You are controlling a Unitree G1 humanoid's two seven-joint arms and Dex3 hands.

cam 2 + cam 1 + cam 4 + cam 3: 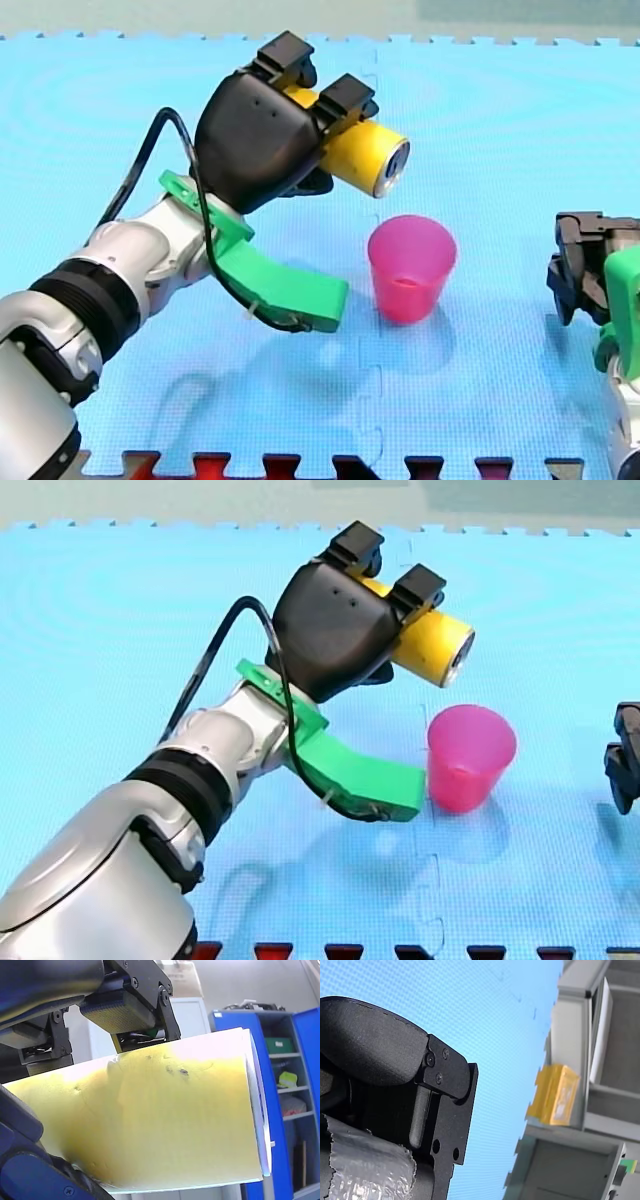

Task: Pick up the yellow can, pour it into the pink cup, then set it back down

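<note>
My left hand point(385, 590) is shut on the yellow can point(432, 645), held in the air and tipped on its side with its silver top facing right and down. The can's mouth point(395, 168) hangs just above and left of the pink cup point(411, 266), which stands upright on the blue mat. In the second wrist view the yellow can point(150, 1120) lies across the hand, with fingers point(120, 1010) pressed on it. My right hand point(590, 270) is low at the right edge, apart from the cup.
The blue foam mat point(120, 630) covers the whole surface, with its toothed far edge at the back and red blocks point(280, 466) along the near edge. The first wrist view shows a yellow box point(554, 1094) on grey shelving beyond the mat.
</note>
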